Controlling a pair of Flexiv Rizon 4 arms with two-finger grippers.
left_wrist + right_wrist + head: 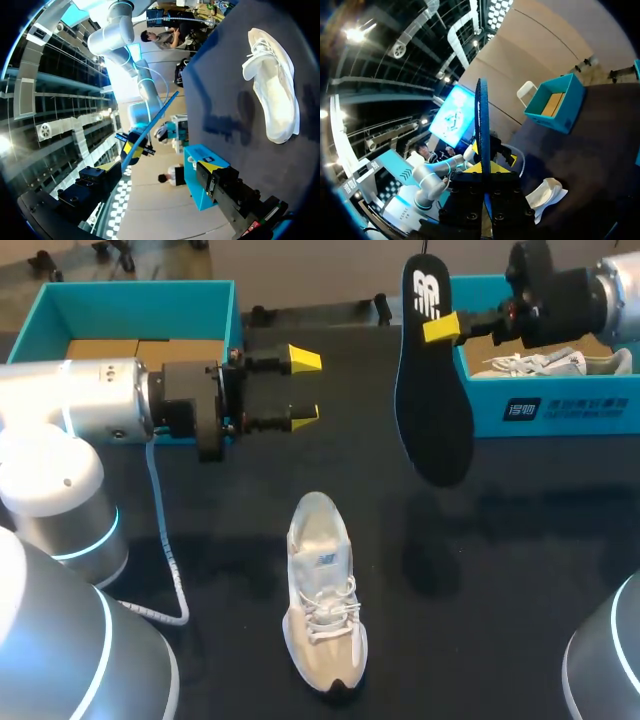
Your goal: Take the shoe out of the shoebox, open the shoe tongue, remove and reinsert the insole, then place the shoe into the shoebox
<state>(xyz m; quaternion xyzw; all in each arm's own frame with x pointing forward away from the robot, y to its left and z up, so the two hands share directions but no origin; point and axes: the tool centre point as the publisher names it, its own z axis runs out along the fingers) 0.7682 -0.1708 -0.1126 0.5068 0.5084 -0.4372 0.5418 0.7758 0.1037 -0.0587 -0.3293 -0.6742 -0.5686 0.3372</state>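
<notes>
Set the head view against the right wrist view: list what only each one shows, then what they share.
Only the head view: the second shoe lying in the right shoebox, and the insole seen broad face on. Only the right wrist view: the insole edge-on, upright between the right arm's jaws. Both: the shoe on the table, the left shoebox, and the left arm's jaws, open.

Two shoes, table shoe (pixel 322 600) and boxed shoe (pixel 540 365); one insole (pixel 435 410); two boxes, left box (pixel 40 320) and right box (pixel 575 405).
</notes>
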